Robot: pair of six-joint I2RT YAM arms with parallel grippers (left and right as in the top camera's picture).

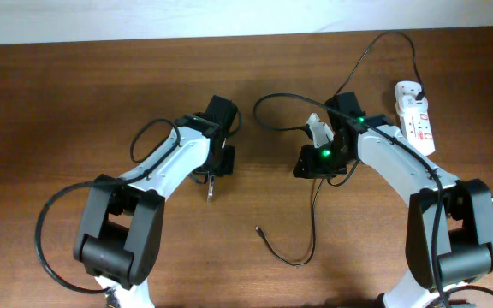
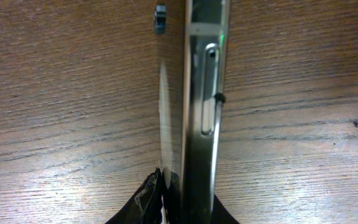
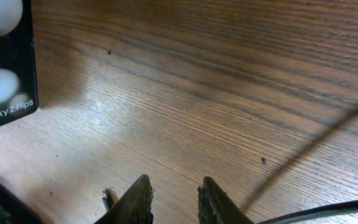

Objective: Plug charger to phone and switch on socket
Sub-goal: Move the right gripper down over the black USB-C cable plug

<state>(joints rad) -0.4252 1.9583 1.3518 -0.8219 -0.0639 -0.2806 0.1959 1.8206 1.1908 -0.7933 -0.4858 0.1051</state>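
On the left side of the table [image 1: 58,103], left gripper [image 1: 215,175] has its fingers [image 2: 143,206] pinched close on the phone [image 2: 205,93], which stands edge-on. The wrist cam sees only the metal side rail with its SIM tray and a sliver of glossy screen. From overhead the phone is just a thin strip poking out below the gripper. Can't tell if its lower edge touches the table. Right gripper [image 3: 176,200] hangs near mid-table, well apart from the left one, its fingers [image 3: 135,200] a small gap apart with bare table between them, holding nothing. Phone face with white glare spots and white text shows at upper left of its cam. Black charger [image 1: 313,205] cable runs from the adapter [image 1: 419,88] at the far end of the socket [image 1: 418,124], passes under the right arm, then curls toward the front. Plug tip [image 1: 258,228] lies loose on the table between the arms, touching neither gripper nor phone. Socket sits far right, near the back. Switch position too small to tell.
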